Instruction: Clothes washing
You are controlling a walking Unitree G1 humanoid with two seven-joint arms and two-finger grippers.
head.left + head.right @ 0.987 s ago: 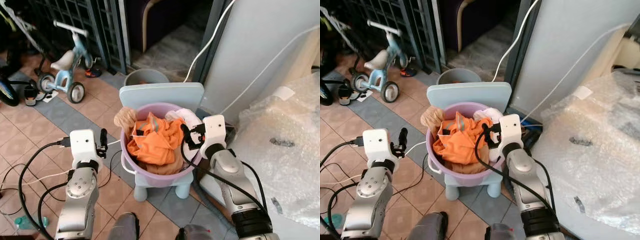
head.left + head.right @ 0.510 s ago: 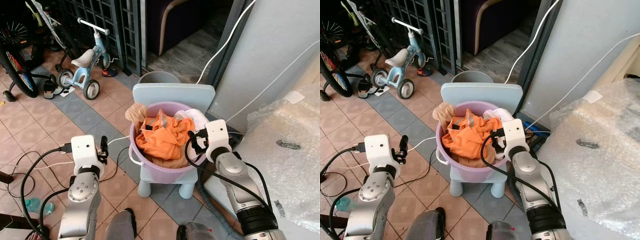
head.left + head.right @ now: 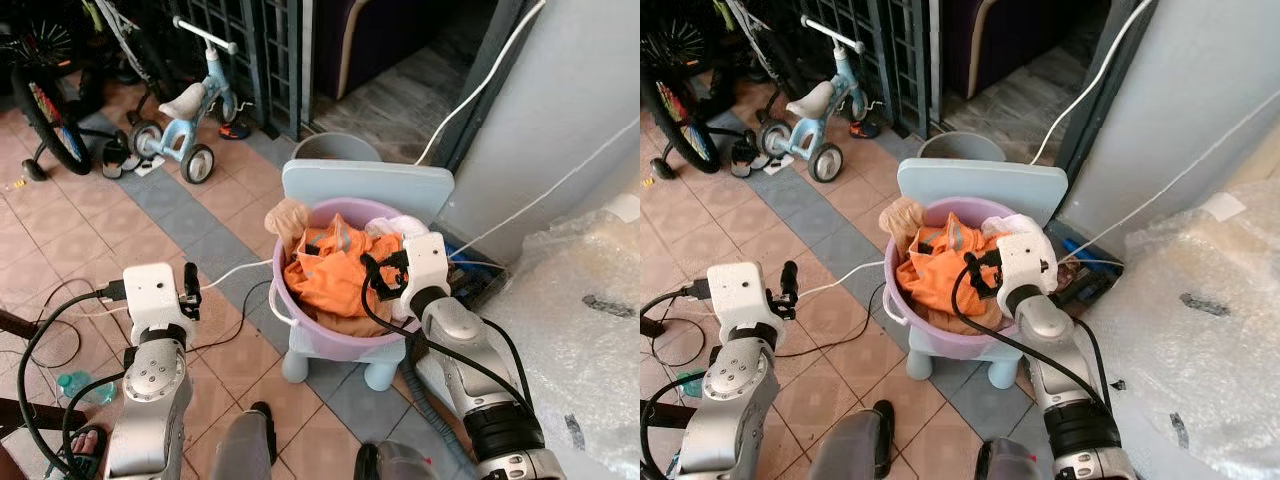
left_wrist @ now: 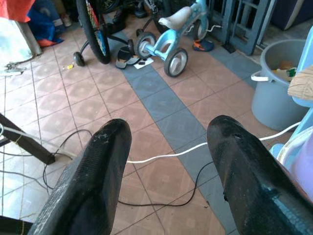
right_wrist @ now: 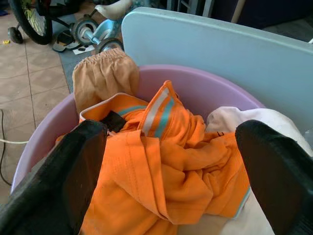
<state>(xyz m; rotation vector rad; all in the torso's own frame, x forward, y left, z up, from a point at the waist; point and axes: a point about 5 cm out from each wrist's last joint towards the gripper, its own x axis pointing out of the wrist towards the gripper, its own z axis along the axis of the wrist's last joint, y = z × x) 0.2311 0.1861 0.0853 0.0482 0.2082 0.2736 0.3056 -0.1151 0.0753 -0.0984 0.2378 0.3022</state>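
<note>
A purple basin [image 3: 338, 345] full of clothes stands on a light blue child's chair [image 3: 368, 184]. An orange garment [image 3: 335, 272] lies on top, with a tan one [image 3: 286, 219] hanging over the far left rim and a white one [image 3: 406, 228] at the far right. My right gripper [image 3: 377, 274] hovers at the basin's right rim, open, its fingers [image 5: 58, 181] spread wide above the orange garment [image 5: 161, 171] with nothing between them. To the left of the basin, my left gripper [image 3: 188, 292] is open above the tiled floor, fingers [image 4: 93, 181] empty.
A grey bucket [image 3: 335, 148] sits behind the chair. A blue tricycle [image 3: 190, 108] and a bicycle [image 3: 50, 115] stand at the far left by a metal gate. A white cable [image 3: 230, 274] crosses the tiles. Bubble wrap [image 3: 590, 300] covers the right; a grey panel [image 3: 560, 90] rises beyond.
The whole picture has shifted, so the camera moved. My right gripper stays open at the basin's right rim and the left stays open over the floor.
</note>
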